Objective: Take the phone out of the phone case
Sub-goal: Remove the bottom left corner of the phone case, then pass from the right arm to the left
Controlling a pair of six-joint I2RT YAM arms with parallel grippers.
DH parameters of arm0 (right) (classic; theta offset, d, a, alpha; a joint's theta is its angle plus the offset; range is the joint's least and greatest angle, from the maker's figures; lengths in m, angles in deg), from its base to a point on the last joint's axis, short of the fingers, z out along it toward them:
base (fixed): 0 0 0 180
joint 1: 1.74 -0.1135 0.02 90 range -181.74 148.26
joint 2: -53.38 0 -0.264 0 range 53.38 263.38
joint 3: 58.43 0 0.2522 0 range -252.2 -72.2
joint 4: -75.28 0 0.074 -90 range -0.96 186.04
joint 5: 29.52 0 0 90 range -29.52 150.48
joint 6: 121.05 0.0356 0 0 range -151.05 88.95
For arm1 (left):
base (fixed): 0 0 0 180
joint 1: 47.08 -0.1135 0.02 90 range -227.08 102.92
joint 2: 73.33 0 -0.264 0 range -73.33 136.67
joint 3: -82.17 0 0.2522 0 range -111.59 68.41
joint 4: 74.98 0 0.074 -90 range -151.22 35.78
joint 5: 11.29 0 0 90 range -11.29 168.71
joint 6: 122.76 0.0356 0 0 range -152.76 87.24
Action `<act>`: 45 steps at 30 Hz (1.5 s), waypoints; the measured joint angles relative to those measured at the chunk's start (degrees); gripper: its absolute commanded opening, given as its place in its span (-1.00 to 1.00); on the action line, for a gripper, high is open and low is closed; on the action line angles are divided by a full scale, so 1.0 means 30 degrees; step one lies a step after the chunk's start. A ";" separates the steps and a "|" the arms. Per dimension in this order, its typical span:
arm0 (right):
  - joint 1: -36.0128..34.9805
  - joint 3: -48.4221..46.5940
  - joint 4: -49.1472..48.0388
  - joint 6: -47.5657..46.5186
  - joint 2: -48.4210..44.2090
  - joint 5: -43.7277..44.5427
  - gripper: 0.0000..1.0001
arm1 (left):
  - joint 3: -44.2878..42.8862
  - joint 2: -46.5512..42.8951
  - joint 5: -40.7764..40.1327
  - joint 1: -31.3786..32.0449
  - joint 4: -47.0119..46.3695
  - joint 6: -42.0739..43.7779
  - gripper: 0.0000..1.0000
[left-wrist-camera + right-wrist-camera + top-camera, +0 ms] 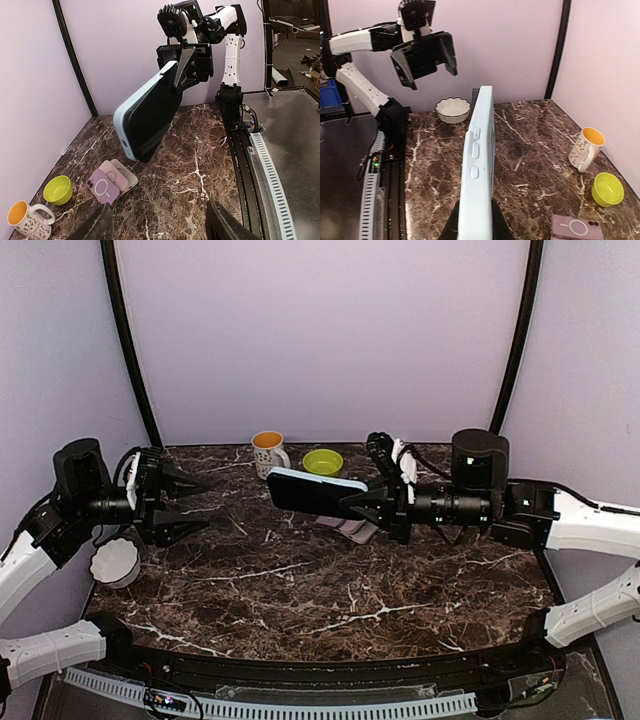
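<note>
The dark, flat phone (pixel 150 117) is seen seated inside the pale blue phone case (pixel 479 150), whose rim is wrapped around its edges; the two are not separated. The cased phone is held in the air above the middle of the table. In the top view it lies roughly level, with its long axis pointed toward the left arm. From the right wrist it is seen edge-on, and three side buttons are presented to that camera. It is clamped at one short end by the right gripper (pixel 362 504), whose black fingers are closed on the case from both faces. The opposite end is left free.

The left gripper (pixel 196 503) is found at about the same height, facing that free end. Its jaws are spread wide with nothing between them, and a clear gap is seen between it and the phone.

Below the held phone, a pink phone-shaped slab (pixel 102 187) marked with a round ring and camera lenses is laid partly over a paler pink slab (pixel 121 172). Both are rested on the black, white-veined marble-pattern tabletop (pixel 300 600). Near the back wall, a white patterned mug with an orange inside (pixel 268 452) and a lime-green bowl (pixel 322 461) are set near each other but apart. A white scalloped bowl (pixel 113 562) is placed at the table's left edge, below the left arm.
</note>
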 measured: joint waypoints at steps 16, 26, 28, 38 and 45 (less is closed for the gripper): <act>-0.1537 0.6557 -0.7337 -0.1545 -0.1282 1.1460 -1.00 | 0.3570 -0.0146 -0.0962 0.0117 -0.6615 -0.8786 0.22; -0.1778 0.8196 -0.9967 -0.4874 -0.1450 1.3158 -1.00 | 0.2084 0.2783 -0.7490 0.0386 -0.5574 -1.6939 0.23; -0.1778 0.8262 -1.0331 -0.5355 -0.1421 1.2837 -1.00 | 0.1064 0.3359 -0.8546 0.0386 -0.4262 -1.8192 0.21; -0.2259 0.7898 -1.0601 -0.7832 -0.0022 0.9865 -1.00 | -0.0313 0.5741 -0.9894 0.1020 -0.1297 -2.4327 0.02; -0.3147 0.7257 -1.0484 -0.9158 0.1494 0.9085 -1.00 | -0.1049 0.6375 -1.0338 0.3410 -0.0969 -2.5930 -0.12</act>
